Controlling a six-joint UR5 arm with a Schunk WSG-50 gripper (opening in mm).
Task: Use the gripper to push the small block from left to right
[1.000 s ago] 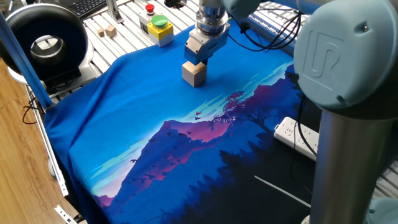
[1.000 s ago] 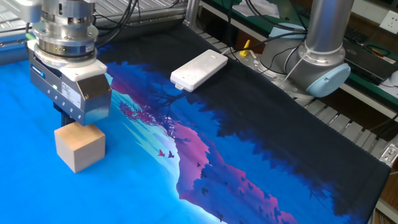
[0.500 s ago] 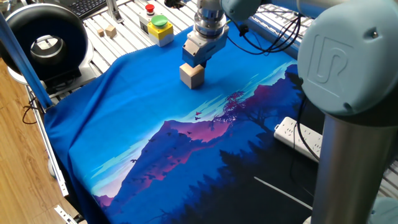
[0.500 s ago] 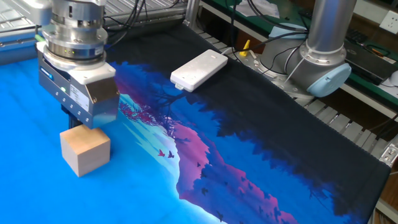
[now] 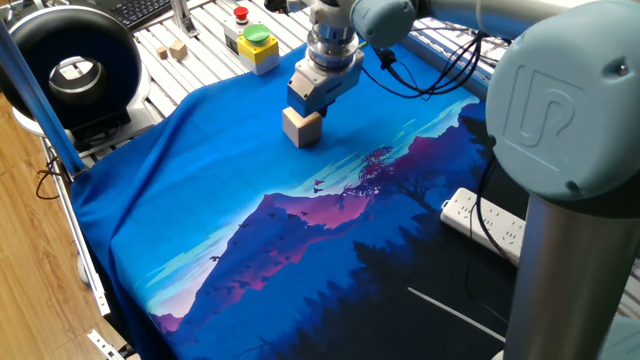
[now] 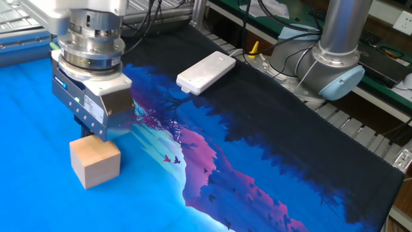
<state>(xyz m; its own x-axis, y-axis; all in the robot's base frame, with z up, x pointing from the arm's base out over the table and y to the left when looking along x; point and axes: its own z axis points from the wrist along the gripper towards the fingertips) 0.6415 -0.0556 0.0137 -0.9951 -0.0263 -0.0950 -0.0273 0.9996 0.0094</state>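
Observation:
The small block (image 5: 301, 129) is a pale tan wooden cube resting on the blue part of the printed cloth (image 5: 200, 200). It also shows in the other fixed view (image 6: 95, 162). My gripper (image 5: 305, 108) points straight down and stands right behind the block, touching or nearly touching its far face. In the other fixed view the gripper (image 6: 84, 129) shows only a narrow dark finger part below its silver body, and the tips are hidden behind the block. The fingers look shut and hold nothing.
A white power strip (image 5: 485, 222) lies on the dark end of the cloth, also in the other view (image 6: 206, 72). A yellow box with a green button (image 5: 258, 45), two tiny cubes (image 5: 178, 48) and a black round device (image 5: 70, 70) sit beyond the cloth. The arm's base (image 6: 335, 51) stands nearby.
The gripper and the block have slid together across the cloth, a little left and nearer in one fixed view, right and nearer in the other. The block stays against the gripper.

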